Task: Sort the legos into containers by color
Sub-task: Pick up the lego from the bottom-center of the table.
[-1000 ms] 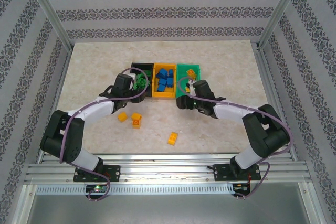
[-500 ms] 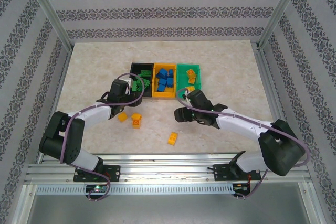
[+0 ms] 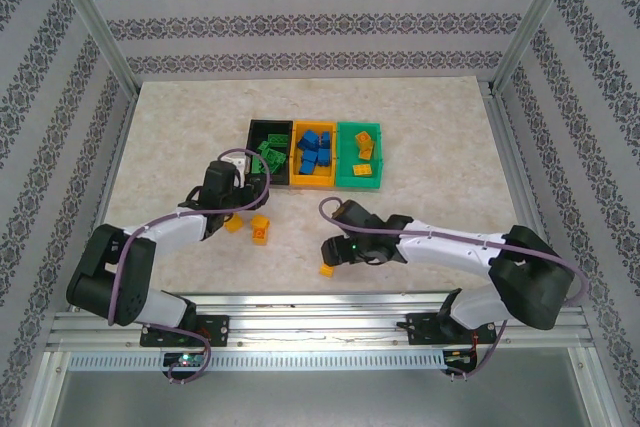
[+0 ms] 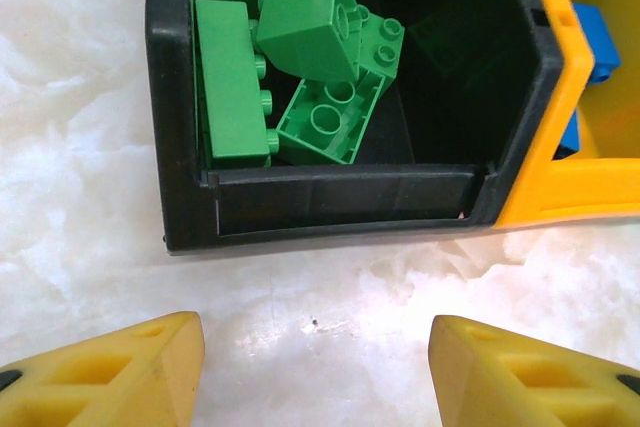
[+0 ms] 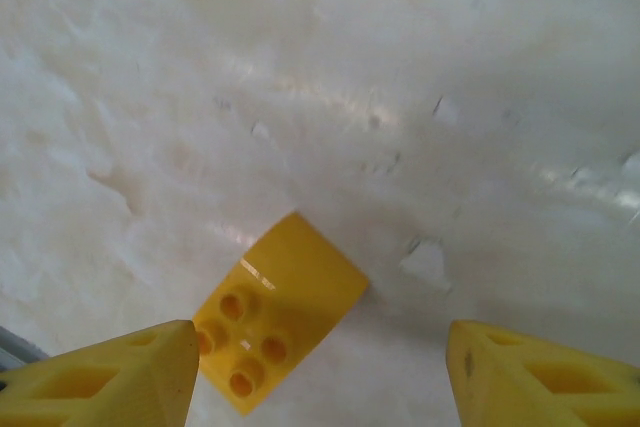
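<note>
Three bins stand side by side: the black bin (image 3: 254, 134) holds green legos (image 4: 300, 57), the yellow-orange bin (image 3: 313, 183) holds blue legos (image 3: 314, 150), and the green bin (image 3: 360, 181) holds yellow ones (image 3: 364, 145). My left gripper (image 3: 238, 199) (image 4: 315, 377) hangs open over bare table just in front of the black bin (image 4: 340, 209). My right gripper (image 3: 335, 250) (image 5: 320, 387) is open above a loose yellow sloped lego (image 3: 327, 269) (image 5: 275, 325), which lies near its left fingertip. Three more yellow legos (image 3: 234, 223) (image 3: 261, 229) lie near the left gripper.
The marble-patterned table (image 3: 420, 107) is framed by metal posts and patterned walls. The near rail (image 3: 320, 319) carries both arm bases. The yellow-orange bin's wall (image 4: 560, 147) shows right of the black bin in the left wrist view.
My right gripper left the green bin and swung toward the near edge, over the loose yellow lego. My left gripper drew back from the black bin toward the table in front.
</note>
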